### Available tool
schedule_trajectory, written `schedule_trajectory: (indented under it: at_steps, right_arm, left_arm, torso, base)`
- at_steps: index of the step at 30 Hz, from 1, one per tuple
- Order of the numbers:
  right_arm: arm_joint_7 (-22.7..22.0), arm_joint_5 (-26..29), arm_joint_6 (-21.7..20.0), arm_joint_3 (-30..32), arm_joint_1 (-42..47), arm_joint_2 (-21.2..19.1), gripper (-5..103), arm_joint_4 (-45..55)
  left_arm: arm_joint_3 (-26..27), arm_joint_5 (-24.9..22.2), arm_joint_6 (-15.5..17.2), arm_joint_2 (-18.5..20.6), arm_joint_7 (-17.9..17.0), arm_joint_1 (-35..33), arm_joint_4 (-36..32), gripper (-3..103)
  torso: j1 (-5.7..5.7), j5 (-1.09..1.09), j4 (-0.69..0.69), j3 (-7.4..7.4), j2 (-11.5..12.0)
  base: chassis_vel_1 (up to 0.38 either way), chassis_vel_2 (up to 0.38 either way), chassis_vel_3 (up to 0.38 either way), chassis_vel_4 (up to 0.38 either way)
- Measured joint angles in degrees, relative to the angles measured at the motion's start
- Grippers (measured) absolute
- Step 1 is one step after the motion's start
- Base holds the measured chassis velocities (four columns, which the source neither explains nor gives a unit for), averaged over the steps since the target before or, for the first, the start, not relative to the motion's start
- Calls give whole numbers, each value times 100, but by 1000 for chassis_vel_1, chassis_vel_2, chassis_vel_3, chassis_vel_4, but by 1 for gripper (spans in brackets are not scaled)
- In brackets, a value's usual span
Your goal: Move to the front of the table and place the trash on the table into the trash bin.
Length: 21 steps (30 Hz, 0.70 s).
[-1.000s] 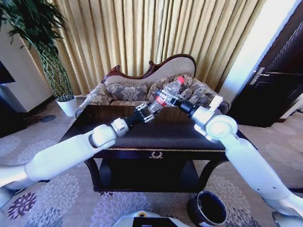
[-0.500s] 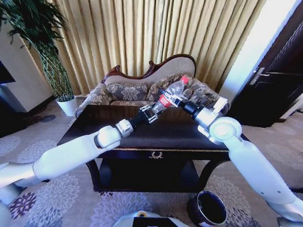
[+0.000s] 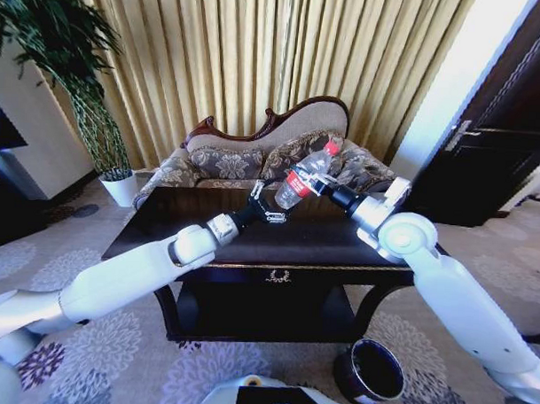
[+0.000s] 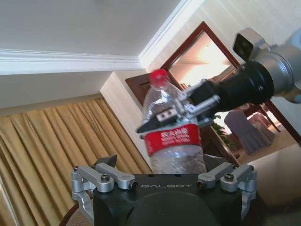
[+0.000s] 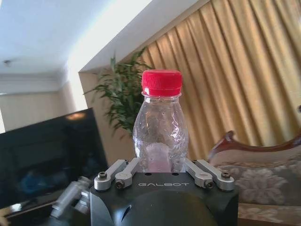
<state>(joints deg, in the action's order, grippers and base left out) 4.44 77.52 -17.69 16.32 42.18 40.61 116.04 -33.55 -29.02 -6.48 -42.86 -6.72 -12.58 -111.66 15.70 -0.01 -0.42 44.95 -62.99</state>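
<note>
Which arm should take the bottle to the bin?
Right. The right gripper already clamps the bottle above the table, and the trash bin stands on the floor on that arm's side. The left gripper is open, below the bottle and holding nothing.

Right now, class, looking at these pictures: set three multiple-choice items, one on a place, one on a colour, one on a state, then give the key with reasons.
1. Where is the bin?
A. on the table
B. on the floor by the table's right front leg
C. on the sofa

2. What colour is the bottle's cap?
A. blue
B. red
C. white

3. What holds the bottle?
A. the right gripper
B. the left gripper
C. nothing

Key: 1 B, the head view shows it on the carpet. 2 B, both wrist views show red. 3 A, its fingers clamp the bottle; the left gripper is open below.
</note>
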Motion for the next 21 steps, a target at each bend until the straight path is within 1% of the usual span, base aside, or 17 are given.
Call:
schedule_trajectory:
  at_steps: [2, 3, 6, 7, 8, 9, 10, 11, 12, 13, 14, 15, 16, 17, 18, 20, 21]
  right_arm:
    - [-3, -195, 10, 123, 105, -32, 21, -71]
    - [-3, -195, 10, 123, 105, -32, 21, -71]
    - [145, -1052, 89, 636, 612, -127, 21, -236]
    - [164, -1176, 102, 782, 741, -141, 21, -243]
    - [175, -1323, 135, 1046, 978, -155, 21, -237]
    - [175, -1323, 135, 1046, 978, -155, 21, -237]
    - [172, -1398, 158, 1220, 1144, -159, 21, -224]
    - [111, -1484, 199, 1420, 1332, -159, 21, -203]
    - [111, -1484, 199, 1420, 1332, -159, 21, -203]
    - [9, -1529, 248, 1556, 1461, -137, 21, -194]
    - [-131, -1567, 295, 1672, 1574, -76, 21, -184]
    - [-131, -1567, 295, 1672, 1574, -76, 21, -184]
    - [-238, -1612, 318, 1732, 1640, -30, 21, -174]
    - [-371, -1696, 334, 1788, 1727, 24, 21, -157]
    - [-371, -1696, 334, 1788, 1727, 24, 21, -157]
    - [-580, -2009, 287, 1868, 1989, 85, 21, -75]
    - [-580, -2009, 287, 1868, 1989, 85, 21, -75]
  left_arm:
    - [99, -141, 0, 66, -38, -49, -63, 99]
    - [99, -141, 0, 66, -38, -49, -63, 99]
    - [588, -416, 43, 305, -111, -332, -190, 100]
    - [731, -479, 92, 362, -170, -432, -214, 100]
    - [1023, -621, 210, 457, -310, -642, -265, 100]
    - [1023, -621, 210, 457, -310, -642, -265, 100]
    - [1249, -744, 326, 530, -424, -808, -293, 100]
    - [1635, -940, 569, 634, -566, -1077, -339, 100]
    - [1635, -940, 569, 634, -566, -1077, -339, 100]
    - [1956, -1098, 755, 709, -685, -1290, -371, 100]
    - [2394, -1311, 950, 792, -902, -1586, -425, 100]
    - [2394, -1311, 950, 792, -902, -1586, -425, 100]
    - [2730, -1459, 1088, 858, -1047, -1811, -467, 100]
    - [3228, -1636, 1224, 960, -1192, -2195, -529, 100]
    - [3228, -1636, 1224, 960, -1192, -2195, -529, 100]
    - [4107, -1892, 1318, 1222, -1442, -3016, -610, 100]
    - [4107, -1892, 1318, 1222, -1442, -3016, -610, 100]
  torso:
    - [0, 0, 0, 0, 0]
    - [0, 0, 0, 0, 0]
    - [0, 1, 0, 0, 0]
    - [0, 2, -1, 0, 0]
    - [0, 0, -1, 0, 0]
    - [0, 0, -1, 0, 0]
    - [0, 0, -1, 0, 0]
    - [0, 0, -1, 0, 0]
    - [0, 0, -1, 0, 0]
    - [0, -2, -1, -1, 0]
    - [0, -2, 0, 0, 0]
    - [0, -2, 0, 0, 0]
    - [0, -1, 0, -1, 0]
    - [0, 0, 0, 0, 0]
    - [0, 0, 0, 0, 0]
    - [0, -4, 3, 0, 0]
    - [0, -4, 3, 0, 0]
  base:
    - [0, 0, 0, 0]
    - [0, 0, 0, 0]
    - [0, 0, 0, 0]
    - [0, 0, 0, 0]
    - [0, 0, 0, 0]
    - [0, 0, 0, 0]
    - [0, 0, 0, 0]
    - [0, 0, 0, 0]
    - [0, 0, 0, 0]
    - [0, 0, 0, 0]
    - [0, 0, 0, 0]
    - [0, 0, 0, 0]
    - [0, 0, 0, 0]
    - [0, 0, 0, 0]
    - [0, 0, 0, 0]
    - [0, 0, 0, 0]
    - [0, 0, 0, 0]
